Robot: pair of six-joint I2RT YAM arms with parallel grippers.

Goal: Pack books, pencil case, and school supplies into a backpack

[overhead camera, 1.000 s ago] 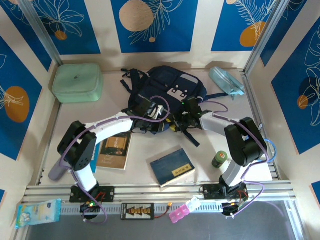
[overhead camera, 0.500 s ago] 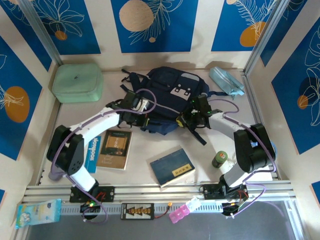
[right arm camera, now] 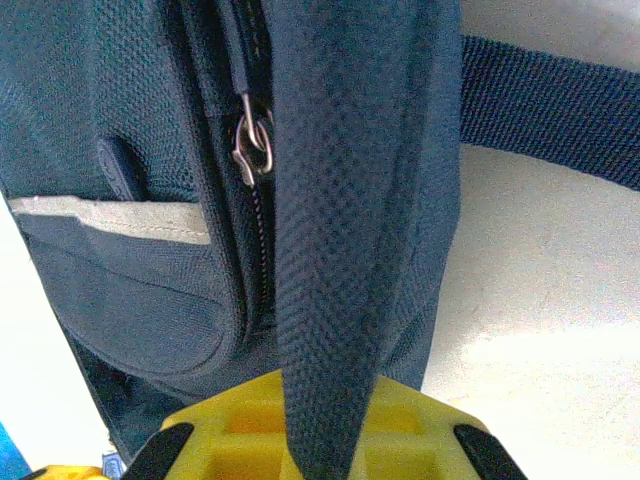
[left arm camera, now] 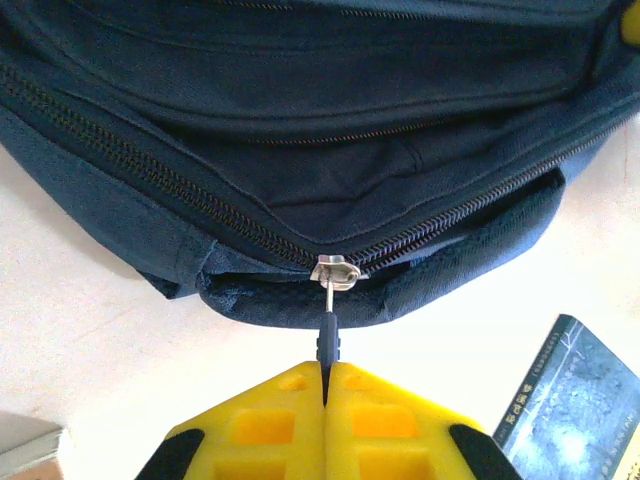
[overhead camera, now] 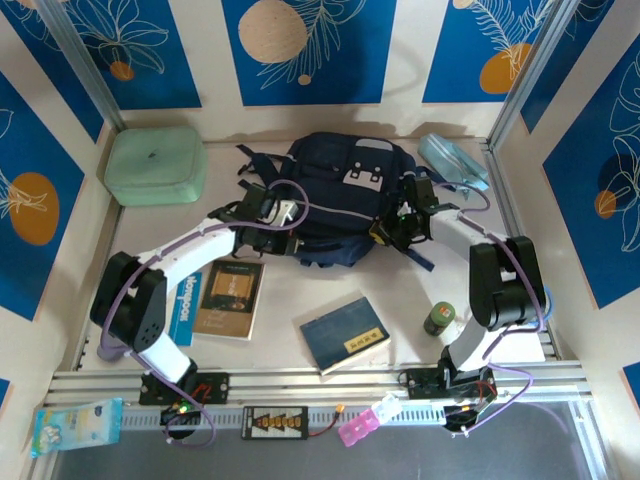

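Note:
The navy backpack (overhead camera: 345, 190) lies at the back middle of the table. My left gripper (overhead camera: 288, 238) is at its near left edge, shut on the dark zipper pull (left arm camera: 327, 340) that hangs from the metal slider (left arm camera: 338, 270). My right gripper (overhead camera: 396, 228) is at the bag's near right side, shut on a dark woven strap (right arm camera: 330, 250). A tan-brown book (overhead camera: 228, 298) and a navy book (overhead camera: 345, 333) lie flat in front of the bag. The pale-blue pencil case (overhead camera: 452, 160) lies at the back right, next to the bag.
A mint-green boxy case (overhead camera: 156, 165) stands in the back left corner. A small green bottle (overhead camera: 438, 318) stands near the right arm's base. A blue flat item (overhead camera: 184, 306) lies beside the tan book. Walls close in the table's left, back and right.
The right jaws have shut on the strap and moved right and toward the back. The left gripper swung left with the zipper pull. The backpack shifted back and spread wider.

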